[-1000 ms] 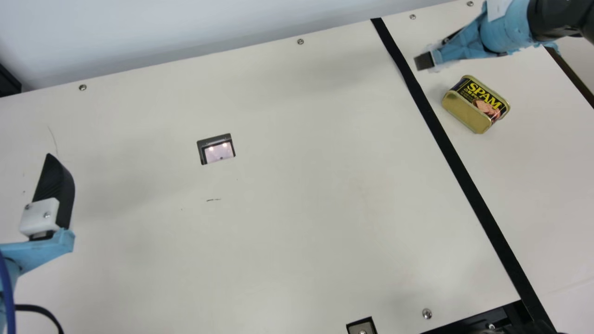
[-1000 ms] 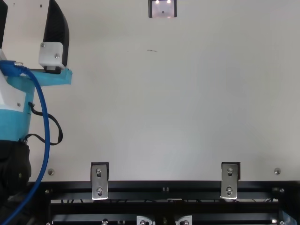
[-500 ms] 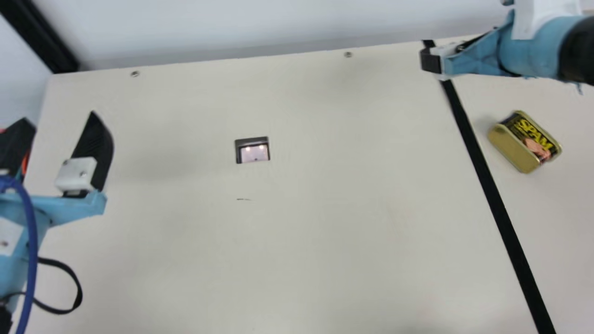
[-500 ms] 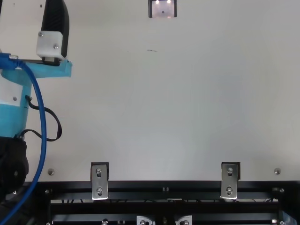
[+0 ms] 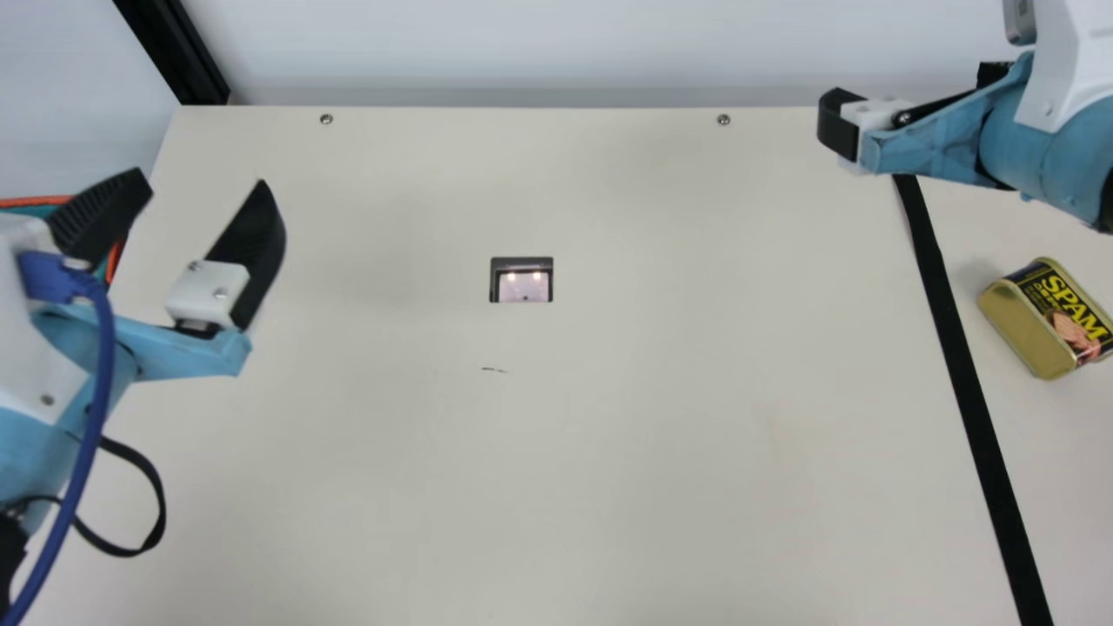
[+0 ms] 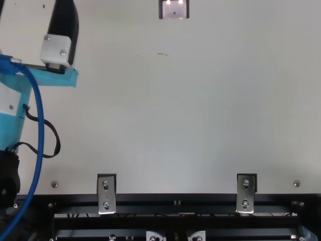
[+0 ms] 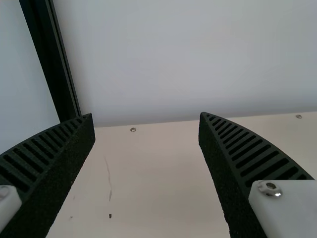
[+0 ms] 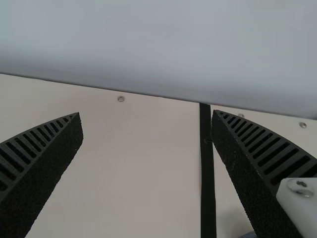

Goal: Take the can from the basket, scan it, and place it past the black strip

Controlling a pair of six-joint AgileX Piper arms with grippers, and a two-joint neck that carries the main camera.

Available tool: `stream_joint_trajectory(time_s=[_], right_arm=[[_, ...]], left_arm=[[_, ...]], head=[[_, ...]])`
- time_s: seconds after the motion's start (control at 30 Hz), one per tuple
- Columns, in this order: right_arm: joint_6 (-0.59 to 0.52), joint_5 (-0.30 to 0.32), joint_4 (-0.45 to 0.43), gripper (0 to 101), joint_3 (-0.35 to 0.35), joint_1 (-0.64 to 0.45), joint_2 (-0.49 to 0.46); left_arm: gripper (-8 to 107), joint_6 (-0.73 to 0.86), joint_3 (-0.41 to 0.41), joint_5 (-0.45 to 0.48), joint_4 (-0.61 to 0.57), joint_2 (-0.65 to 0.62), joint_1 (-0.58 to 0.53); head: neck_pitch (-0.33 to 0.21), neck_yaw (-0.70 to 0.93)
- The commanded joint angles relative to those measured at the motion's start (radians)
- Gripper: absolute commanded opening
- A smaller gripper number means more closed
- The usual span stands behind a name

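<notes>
Gold-sided can lies on the table at the main view's right, beyond the black strip, untouched. My left gripper stands open at the left, in front of the basket, of which a bit of orange rim and teal side shows. Nothing is between its fingers in the left wrist view, where the gripper is spread wide. Up at the far right my right gripper hangs over the strip's far end; the right wrist view has this gripper open and holding nothing. The scanner window sits in the table between both arms.
A pale wall rises behind the table's far edge, with a black post at the far left corner. My left arm carries a blue cable and a black loop. Metal brackets line the near edge in the top view.
The neck camera has turned left, bringing the basket's edge into view. My right gripper has moved left away from the can, across the strip. My left gripper has shifted slightly farther forward.
</notes>
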Motion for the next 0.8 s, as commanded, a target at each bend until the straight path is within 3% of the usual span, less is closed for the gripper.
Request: stream_joint_trajectory(time_s=[0.0, 0.43, 0.77], right_arm=[[0.0, 0.0, 0.0, 101, 0.0, 0.0, 0.0], [0.023, 0.004, -0.019, 101, 0.005, 0.005, -0.012], [0.067, 0.016, -0.061, 101, 0.115, 0.011, -0.143]], left_arm=[[90, 0.0, 0.0, 0.0, 0.0, 0.0, 0.0], [90, -0.004, -0.002, -0.005, 0.029, 0.013, 0.011], [90, 0.034, 0.055, 0.045, 0.05, -0.11, 0.022]], head=[[-0.035, 0.009], [-0.035, 0.009], [-0.035, 0.009]])
